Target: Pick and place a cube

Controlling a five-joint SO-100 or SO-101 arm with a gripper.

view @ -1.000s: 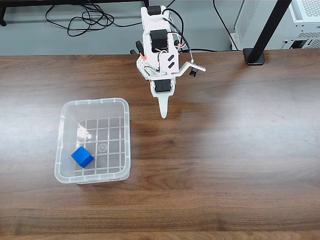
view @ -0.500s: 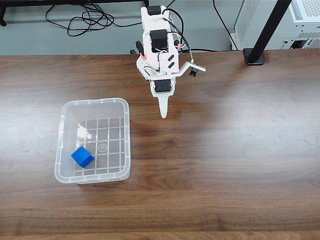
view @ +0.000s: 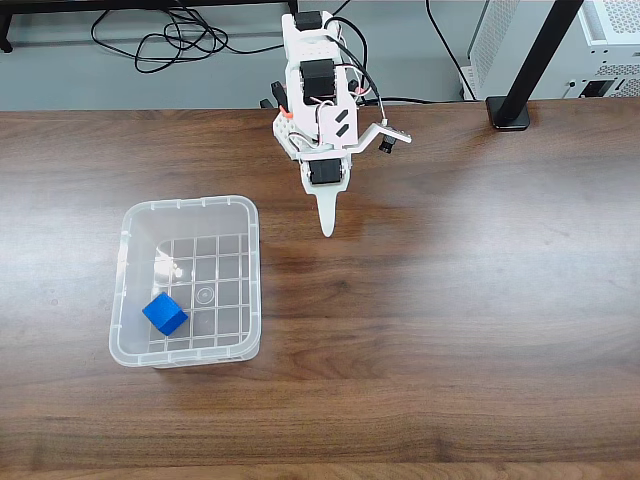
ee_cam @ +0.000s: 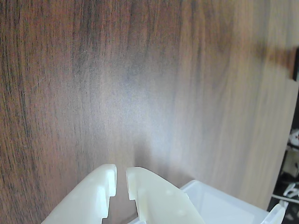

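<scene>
cube in bin, well apart from tool

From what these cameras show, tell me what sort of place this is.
Probably an office or lab workstation. A dark wood-grain desk carries a small white robot arm, with tangled black cables on the floor behind and a white perforated computer case beside a black stand pole.

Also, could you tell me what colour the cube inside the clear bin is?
Bright blue; the cube shows best in the fixed view.
</scene>
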